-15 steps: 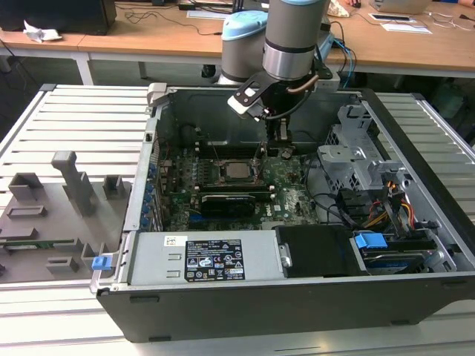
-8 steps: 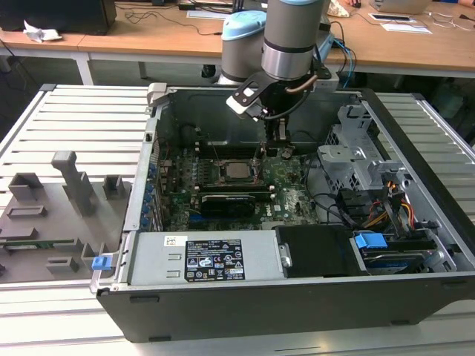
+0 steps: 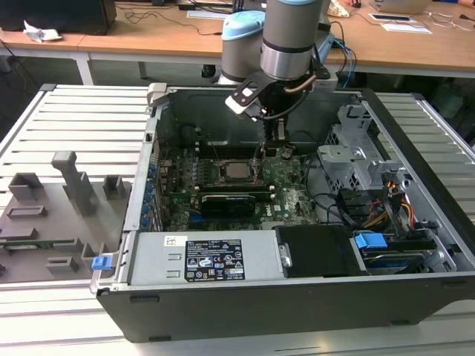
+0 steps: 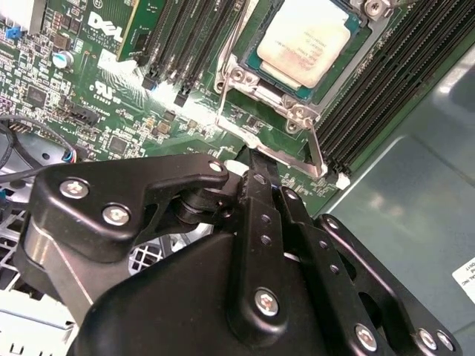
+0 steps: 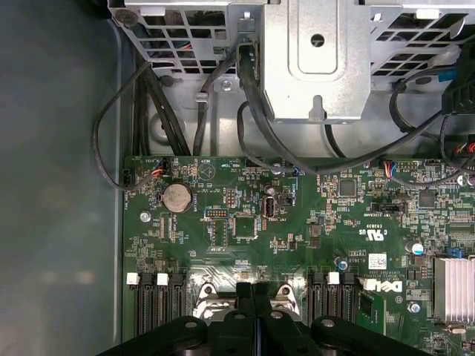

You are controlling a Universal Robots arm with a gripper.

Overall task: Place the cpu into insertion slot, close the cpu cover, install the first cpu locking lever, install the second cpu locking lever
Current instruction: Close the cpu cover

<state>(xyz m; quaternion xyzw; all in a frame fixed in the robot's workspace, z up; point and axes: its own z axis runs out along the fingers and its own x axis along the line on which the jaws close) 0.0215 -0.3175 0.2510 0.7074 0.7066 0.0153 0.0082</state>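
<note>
One arm is working inside the open computer case [image 3: 297, 308], with the gripper [image 5: 252, 288] reaching down onto the green board [image 5: 245, 215] just beside the insertion slot [image 3: 221, 178]. The jaws are sitting pressed together, no gap showing in both wrist views, and nothing is visibly clamped between them. The cpu cover [image 4: 245, 74] is appearing to stand open at the slot's edge. The cpu [image 4: 308, 41] is lying flat in the slot, its pale metal top showing uncovered. The raised cover's thin silver rim is running along the slot's edge nearest the gripper. The fingertips [image 4: 260, 193] are sitting right at it, but the contact point itself is hiding behind the fingers, so I cannot tell whether they are touching.

Judging from this, closing the cpu cover is the step in hand.

- Doing it well is probably meaning pushing with the closed tips squarely on the raised cover's edge, over toward the slot and then down so it lies over the cpu.
- The tips should be staying off the chip's top.
- They should also be staying off the memory slots [image 4: 386, 81] just beside the slot.
- Going slowly matters, since the cover's edge is likely slipping off narrow tips.
</note>
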